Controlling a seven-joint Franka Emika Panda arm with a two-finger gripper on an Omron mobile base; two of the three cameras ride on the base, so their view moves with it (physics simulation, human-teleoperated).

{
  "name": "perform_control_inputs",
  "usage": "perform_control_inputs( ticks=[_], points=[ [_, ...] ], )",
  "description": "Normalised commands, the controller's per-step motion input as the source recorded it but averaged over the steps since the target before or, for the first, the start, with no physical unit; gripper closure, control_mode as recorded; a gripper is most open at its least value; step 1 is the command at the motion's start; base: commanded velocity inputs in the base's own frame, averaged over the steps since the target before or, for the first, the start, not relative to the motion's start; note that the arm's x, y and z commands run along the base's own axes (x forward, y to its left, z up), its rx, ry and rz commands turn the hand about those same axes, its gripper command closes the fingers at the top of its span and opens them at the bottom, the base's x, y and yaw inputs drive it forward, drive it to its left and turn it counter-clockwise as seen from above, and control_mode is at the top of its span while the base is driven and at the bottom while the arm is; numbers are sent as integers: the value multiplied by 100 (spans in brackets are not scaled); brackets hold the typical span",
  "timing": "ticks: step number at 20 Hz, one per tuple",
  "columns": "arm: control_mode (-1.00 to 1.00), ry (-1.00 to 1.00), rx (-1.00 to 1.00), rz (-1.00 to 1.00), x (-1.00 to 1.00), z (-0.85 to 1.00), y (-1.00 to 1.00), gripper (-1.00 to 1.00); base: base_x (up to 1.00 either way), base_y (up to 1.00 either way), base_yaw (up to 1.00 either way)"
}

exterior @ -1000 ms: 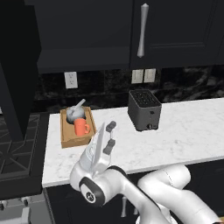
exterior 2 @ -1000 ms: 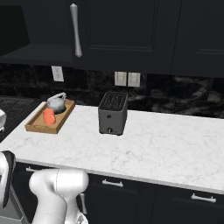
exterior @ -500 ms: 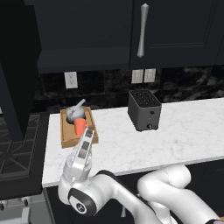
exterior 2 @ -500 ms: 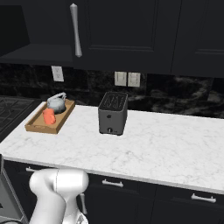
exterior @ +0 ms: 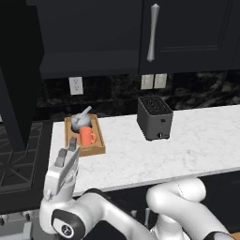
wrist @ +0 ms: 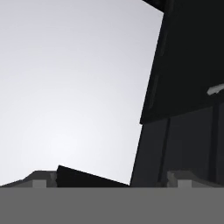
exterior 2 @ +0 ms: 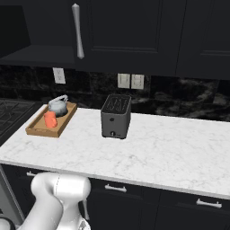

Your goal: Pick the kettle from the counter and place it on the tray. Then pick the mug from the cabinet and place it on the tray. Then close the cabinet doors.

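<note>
The wooden tray (exterior: 98, 149) (exterior 2: 37, 130) lies at the left end of the marble counter (exterior: 197, 140) (exterior 2: 166, 148). On it stand the grey kettle (exterior: 78, 122) (exterior 2: 58, 106) at the back and the orange-red mug (exterior: 86, 137) (exterior 2: 50, 119) in front. My gripper (exterior: 67, 150) (wrist: 111, 179) is open and holds nothing. It points upward in front of the counter's left front corner, just below the tray. Above, the cabinet door (exterior: 197, 28) (exterior 2: 121, 31) with the silver bar handle (exterior: 152, 33) (exterior 2: 77, 31) lies flat and shut. In the hand view, dark cabinet panels (wrist: 188, 65) stand on the right.
A boxy dark toaster (exterior: 154, 117) (exterior 2: 116, 116) stands mid-counter, right of the tray. A stove top (exterior: 18, 159) (exterior 2: 11, 114) adjoins the counter's left end. At the far left a tall dark panel (exterior: 18, 75) hangs forward; I cannot tell whether it is an open door.
The arm has swung left and lower, carrying the open gripper from over the counter's front edge to its left corner. Tray, kettle, mug and toaster have not moved.
</note>
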Motion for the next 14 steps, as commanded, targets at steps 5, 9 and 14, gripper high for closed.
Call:
perform_control_inputs(
  ticks=[5,9,14],
  points=[
    [-100,18,0,0,32,-5,45,-100,0,0,0],
    [-100,11,-1,0,29,-18,44,-100,0,0,0],
    [-100,9,-5,0,33,-12,49,-100,0,0,0]
  ],
)
